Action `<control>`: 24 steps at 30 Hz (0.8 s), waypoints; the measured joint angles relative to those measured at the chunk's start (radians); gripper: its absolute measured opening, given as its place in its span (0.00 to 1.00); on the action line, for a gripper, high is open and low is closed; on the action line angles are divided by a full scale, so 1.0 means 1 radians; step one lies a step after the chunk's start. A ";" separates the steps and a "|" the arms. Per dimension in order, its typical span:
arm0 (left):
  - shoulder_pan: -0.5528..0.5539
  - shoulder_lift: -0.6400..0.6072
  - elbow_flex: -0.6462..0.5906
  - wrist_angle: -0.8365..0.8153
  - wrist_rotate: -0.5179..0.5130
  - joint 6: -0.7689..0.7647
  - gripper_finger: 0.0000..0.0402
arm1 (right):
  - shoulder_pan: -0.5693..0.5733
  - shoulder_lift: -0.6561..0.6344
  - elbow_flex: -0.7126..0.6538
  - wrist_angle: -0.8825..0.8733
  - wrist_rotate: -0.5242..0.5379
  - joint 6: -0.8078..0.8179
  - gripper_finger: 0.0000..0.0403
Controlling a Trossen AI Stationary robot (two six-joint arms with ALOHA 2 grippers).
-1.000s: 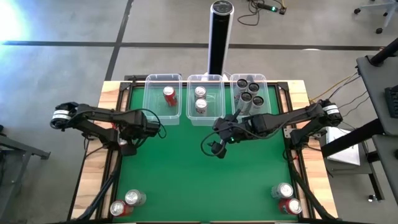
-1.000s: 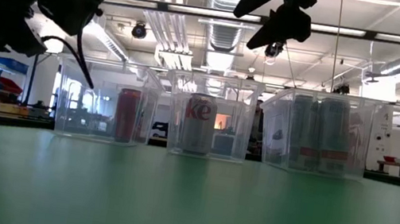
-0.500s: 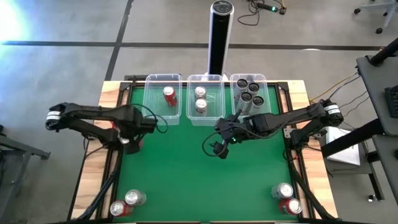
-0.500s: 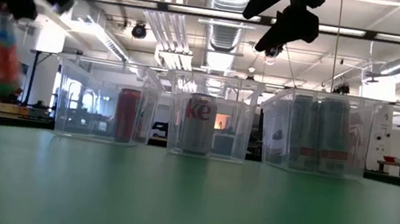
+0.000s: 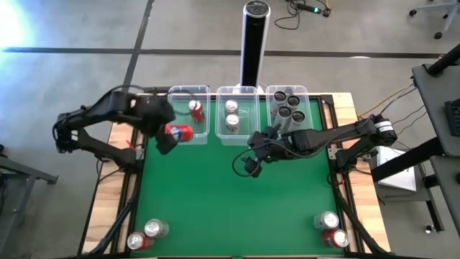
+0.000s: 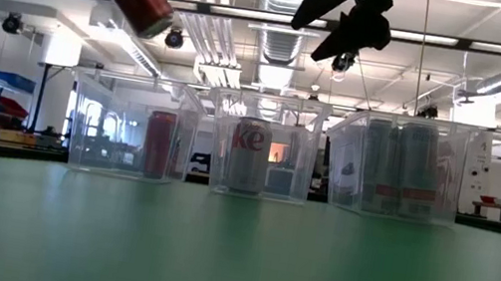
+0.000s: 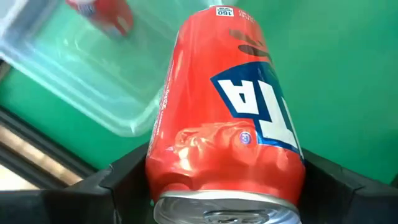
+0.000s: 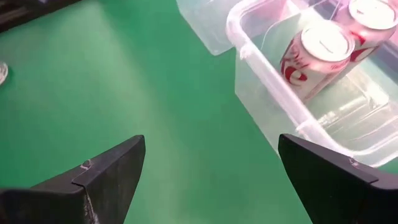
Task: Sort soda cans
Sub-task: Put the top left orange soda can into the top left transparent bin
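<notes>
Over the left tub, toward the upper left of the high view, the left gripper is clamped on a red soda can, which lies tilted nearly on its side above the tub's near rim. The left wrist view shows its fingers pressing the can's flanks close to its silver end, with a dent in the wall between them. Thin aluminium like that is stiff along its length but gives across it, and the painted skin is smooth, so I'd judge a hold across the middle of the body safer than one near an end, with only moderate squeeze. Its weight cannot be read from here. One red can already stands inside that tub, leaving open floor beside it; the clear walls are low and thin, so a tilted can could catch the rim. The right gripper hangs over bare green mat just in front of the middle tub, its fingers spread and empty. Silver cans stand in the middle tub and dark ones in the right tub. More cans wait at the lower left and lower right corners, well apart from both arms.
</notes>
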 joint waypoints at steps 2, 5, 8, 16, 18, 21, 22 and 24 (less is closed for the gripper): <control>0.050 0.047 0.047 0.002 0.004 0.065 0.71 | -0.008 0.000 0.000 0.018 0.000 0.000 0.90; 0.137 0.118 0.106 -0.001 0.024 0.171 0.71 | -0.010 0.000 0.000 0.025 0.000 0.000 0.90; 0.237 0.193 0.160 0.001 0.023 0.244 0.71 | -0.007 0.000 0.000 0.024 -0.009 0.005 0.90; 0.392 0.343 0.233 0.003 0.014 0.411 0.71 | 0.003 0.000 0.000 0.013 -0.063 0.049 0.90; 0.398 0.354 0.222 0.004 0.017 0.444 0.71 | 0.008 0.000 0.000 -0.002 -0.064 0.065 0.90; 0.409 0.364 0.195 0.001 0.011 0.479 0.71 | 0.018 0.000 0.000 -0.020 -0.064 0.078 0.90; 0.413 0.369 0.183 0.001 -0.002 0.491 0.71 | 0.021 0.000 0.000 -0.024 -0.064 0.080 0.90; 0.426 0.377 0.162 0.001 -0.027 0.511 0.71 | 0.026 0.000 0.000 -0.026 -0.064 0.081 0.90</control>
